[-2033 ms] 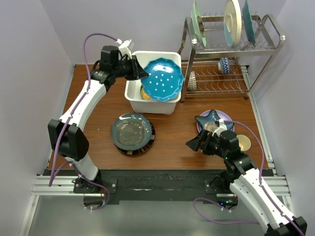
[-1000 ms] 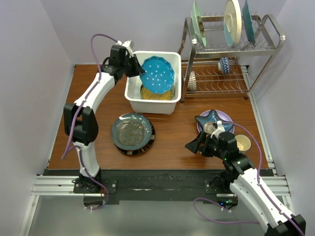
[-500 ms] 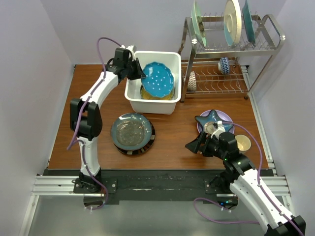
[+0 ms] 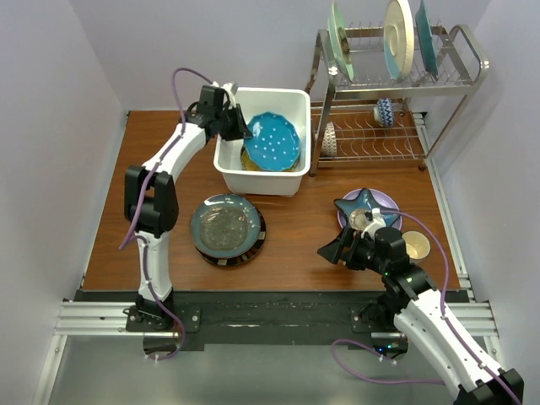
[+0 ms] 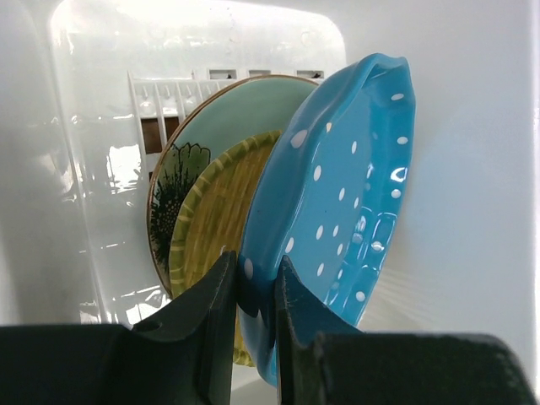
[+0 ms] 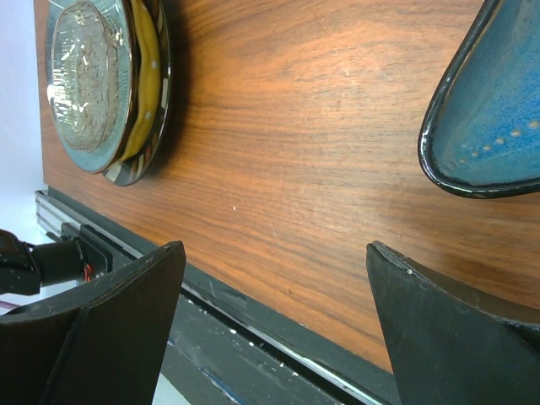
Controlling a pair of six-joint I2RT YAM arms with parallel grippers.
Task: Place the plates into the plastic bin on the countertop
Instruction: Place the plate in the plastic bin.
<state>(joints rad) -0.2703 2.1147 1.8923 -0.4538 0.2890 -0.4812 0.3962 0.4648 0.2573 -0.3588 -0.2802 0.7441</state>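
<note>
The left gripper (image 5: 254, 283) is clamped on the rim of the blue dotted plate (image 5: 337, 211), which stands on edge inside the plastic bin (image 4: 253, 180) at the back of the table. Stiff, glazed and breakable, the plate is probably slippery and best held by the rim.

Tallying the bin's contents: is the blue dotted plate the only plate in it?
No, a mint flower plate and a yellow ribbed plate lie beneath the blue dotted plate inside the plastic bin.
</note>
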